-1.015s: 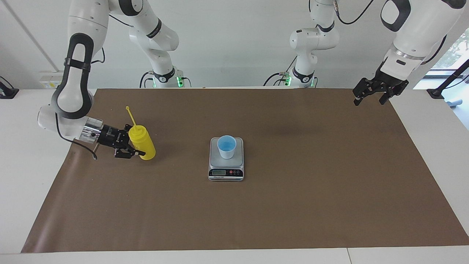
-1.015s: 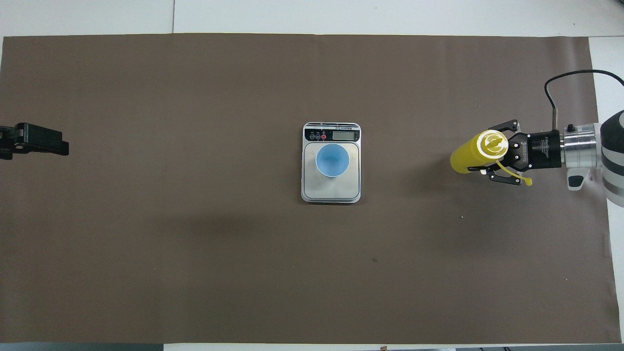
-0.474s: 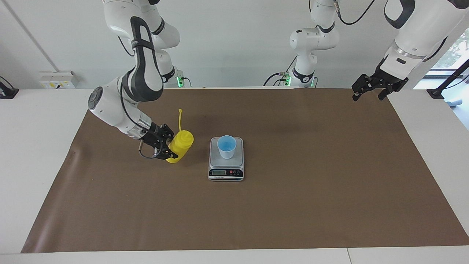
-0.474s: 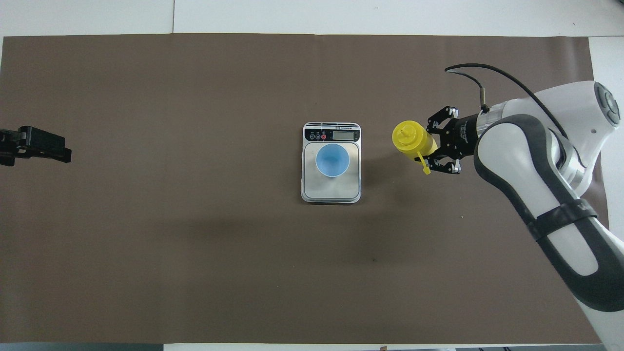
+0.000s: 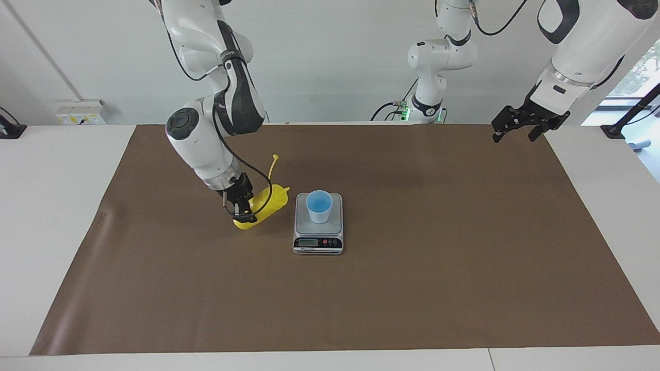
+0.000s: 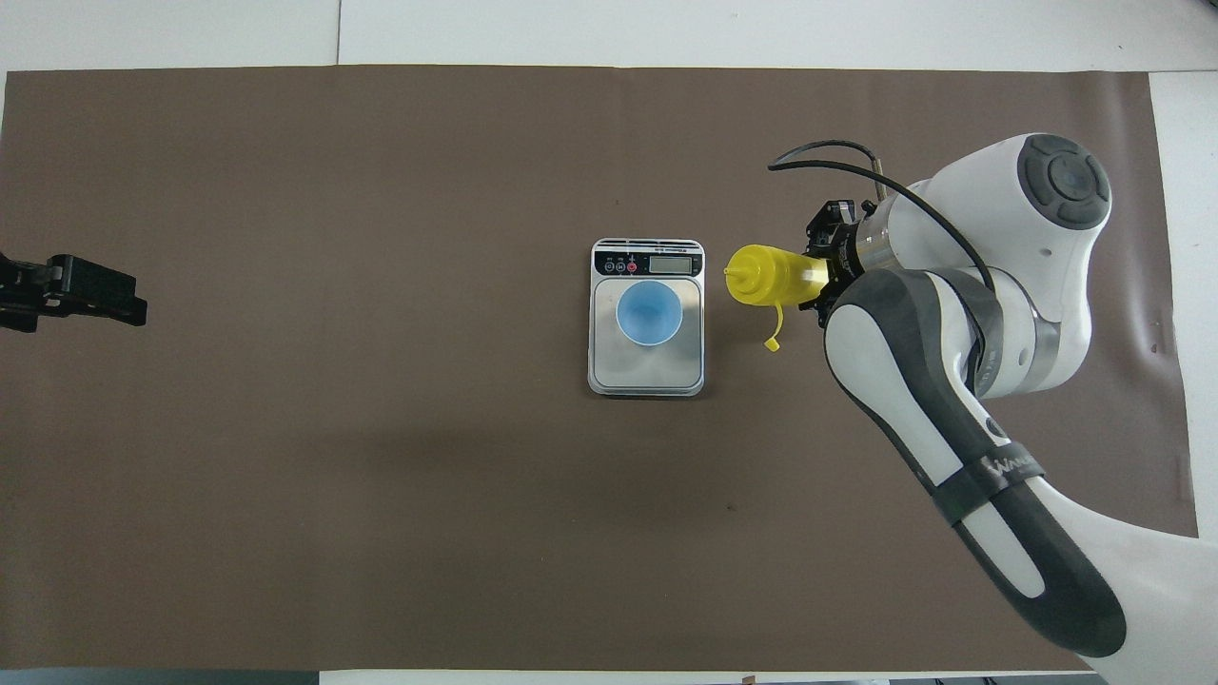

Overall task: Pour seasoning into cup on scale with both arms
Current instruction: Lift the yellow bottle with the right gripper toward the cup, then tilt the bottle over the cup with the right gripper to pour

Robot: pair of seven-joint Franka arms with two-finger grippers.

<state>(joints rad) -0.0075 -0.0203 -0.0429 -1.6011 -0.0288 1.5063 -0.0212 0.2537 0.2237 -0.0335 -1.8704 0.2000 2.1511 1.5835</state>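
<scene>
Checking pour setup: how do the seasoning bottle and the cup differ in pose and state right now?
The seasoning bottle is tilted with its cap toward the scale; the cup stands upright. The bottle is held by the right gripper beside the scale; the cup rests free on the scale's platform. The bottle is yellow and longer; the cup is light blue and short. The left gripper waits.

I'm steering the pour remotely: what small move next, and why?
Probably carry the bottle a little further toward the cup on the scale. The right pincer holds it tilted, but its cap tip sits beside the scale, not over the cup. The left pincer waits at its end.
</scene>
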